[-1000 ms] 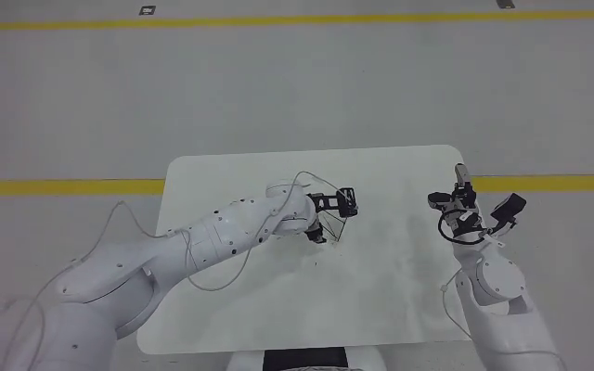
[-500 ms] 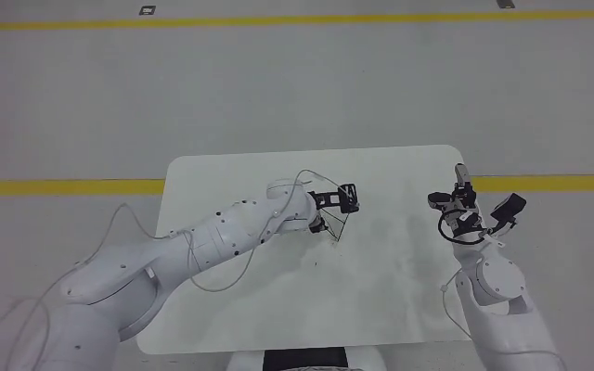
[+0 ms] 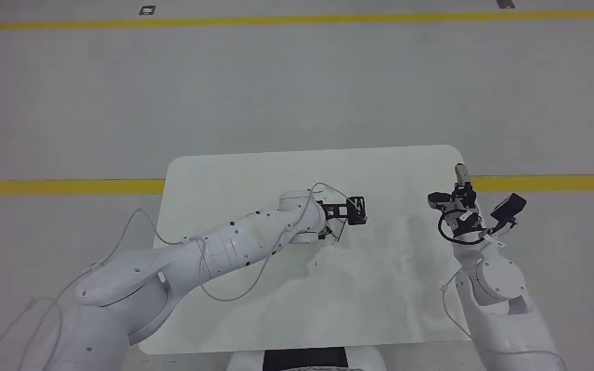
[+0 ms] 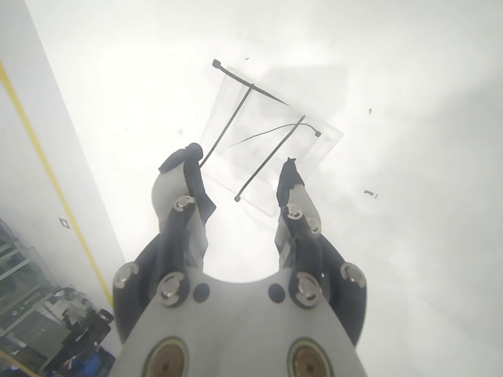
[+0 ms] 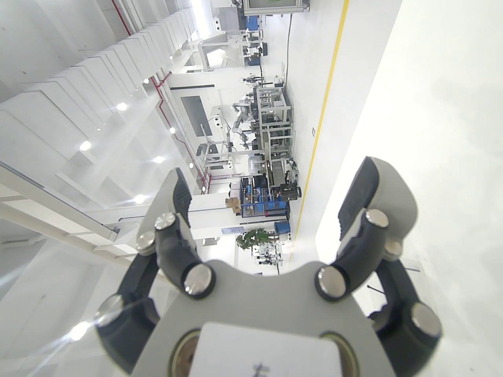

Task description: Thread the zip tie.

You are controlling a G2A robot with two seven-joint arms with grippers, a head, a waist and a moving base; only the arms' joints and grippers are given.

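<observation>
Several black zip ties (image 4: 271, 156) lie crossed on a clear plastic tray (image 4: 326, 145) in the middle of the white table (image 3: 232, 185). My left gripper (image 4: 240, 158) hangs open just above the tray's near edge. One tie's end (image 4: 208, 154) runs right beside one fingertip (image 4: 192, 152), and nothing is held. From above, the left gripper (image 3: 354, 210) sits over the thin ties (image 3: 336, 232). My right gripper (image 5: 273, 170) is open and empty, pointing away from the table at its right edge (image 3: 459, 183).
Small dark specks (image 4: 369, 193) dot the table near the tray. Bare tabletop lies between the two arms (image 3: 399, 250). A yellow floor line (image 3: 83, 186) runs behind the table.
The left arm has slid its gripper a little to the right and nearer the front, over the zip ties. The right arm has kept still.
</observation>
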